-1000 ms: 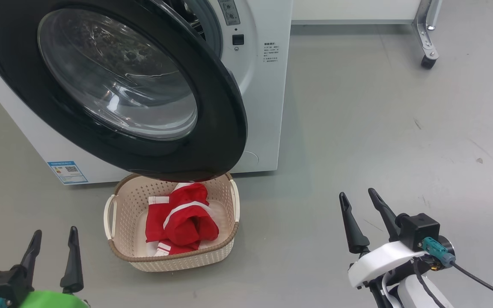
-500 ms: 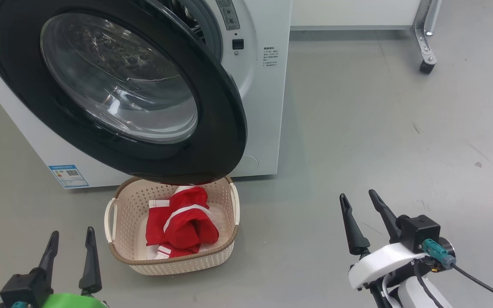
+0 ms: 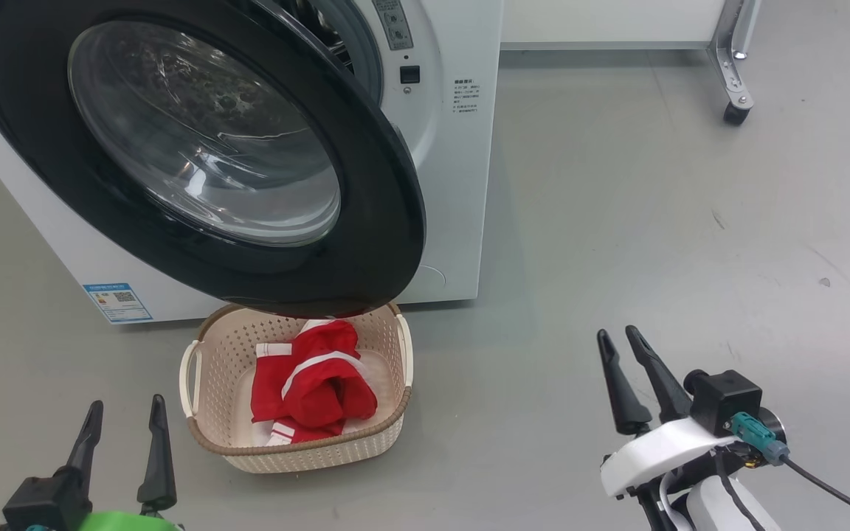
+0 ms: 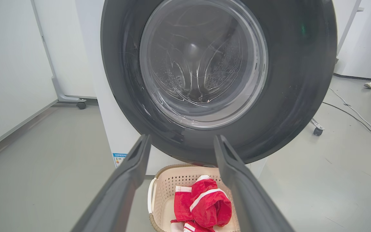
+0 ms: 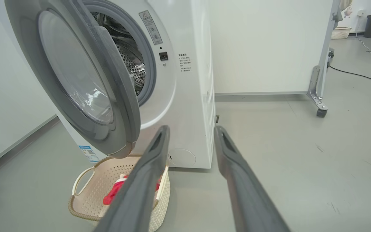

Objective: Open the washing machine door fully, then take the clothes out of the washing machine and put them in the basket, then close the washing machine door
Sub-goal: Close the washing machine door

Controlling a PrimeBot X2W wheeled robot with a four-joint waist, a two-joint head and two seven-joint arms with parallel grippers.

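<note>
Door (image 3: pixel 196 147): glossy black rim, bulging clear glass, standing open on the white washing machine (image 3: pixel 462 184). Red clothes (image 3: pixel 314 383) with white stripes lie crumpled in the perforated cream basket (image 3: pixel 222 346) below the door's lower edge. Left gripper (image 3: pixel 126 404): fingers wide apart, empty, just left of the basket. Right gripper (image 3: pixel 617 334): fingers apart by a narrower gap, empty, well right of the basket.

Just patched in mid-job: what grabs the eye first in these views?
The washing machine door, black-rimmed and standing open, dominates the upper left of the head view. Under its lower edge, on the grey floor, sits the basket with the bright red clothes inside.
</note>
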